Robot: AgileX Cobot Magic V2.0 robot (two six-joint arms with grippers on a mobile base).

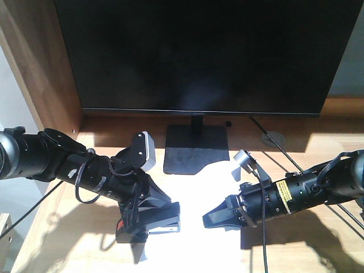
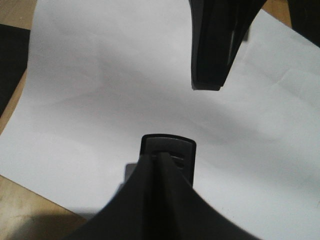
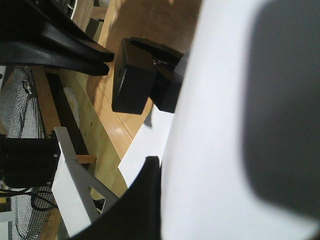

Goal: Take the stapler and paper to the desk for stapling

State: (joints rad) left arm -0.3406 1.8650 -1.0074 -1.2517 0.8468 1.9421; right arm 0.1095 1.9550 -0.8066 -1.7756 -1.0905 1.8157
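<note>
Front-facing view shows the left gripper (image 1: 149, 223) clenched on the small black wedge-shaped stapler (image 1: 162, 219), held over the left edge of the plain white sheet of paper (image 1: 196, 239) lying on the light wood desk (image 1: 74, 244); the right gripper (image 1: 219, 217) grasps the paper's right edge. Stapling seems at hand: next, the sheet's edge must enter the stapler's mouth

The paper (image 1: 193, 219) is overexposed by hard light — sharp arm shadows are cast on the desk (image 1: 296, 250); wrist views are blurred close up.
</note>
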